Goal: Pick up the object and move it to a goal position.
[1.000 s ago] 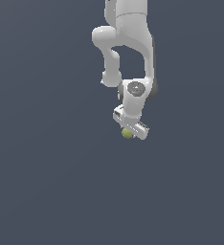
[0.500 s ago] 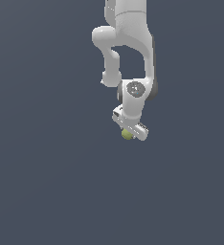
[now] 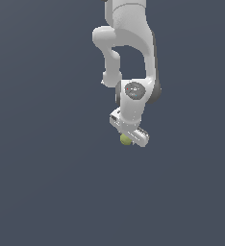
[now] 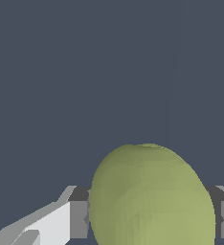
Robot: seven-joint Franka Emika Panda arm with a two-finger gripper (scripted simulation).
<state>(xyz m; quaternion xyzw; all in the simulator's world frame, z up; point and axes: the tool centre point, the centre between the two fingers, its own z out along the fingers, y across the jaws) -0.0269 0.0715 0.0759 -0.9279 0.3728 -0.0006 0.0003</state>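
Dark slate-grey fills the exterior view from its left edge inward, a flat plain ground [image 3: 42, 182] with no marks on it. Toward the middle, the white arm [image 3: 129, 43] comes down from the top edge, bends at a rounded elbow and ends in a wrist block with a small round cap on its face. Below that block sits the gripper [image 3: 129, 138], tilted so that its bar slopes down toward the exterior view's right. Under the bar, at its lower edge, the small yellow-green ball [image 3: 125, 139] peeks out, touching the gripper body and partly covered by it; it appears to hang clear of the ground, though the plain backdrop gives little to judge height by. In the wrist view the ball [image 4: 150, 196] looms large and smooth, seated between two grey pads [image 4: 78, 217], one on either side and both pressed against its flanks, with a white finger [image 4: 51, 225] body running off behind the nearer one. So the jaws are clamped on the ball, which sits centred between them.
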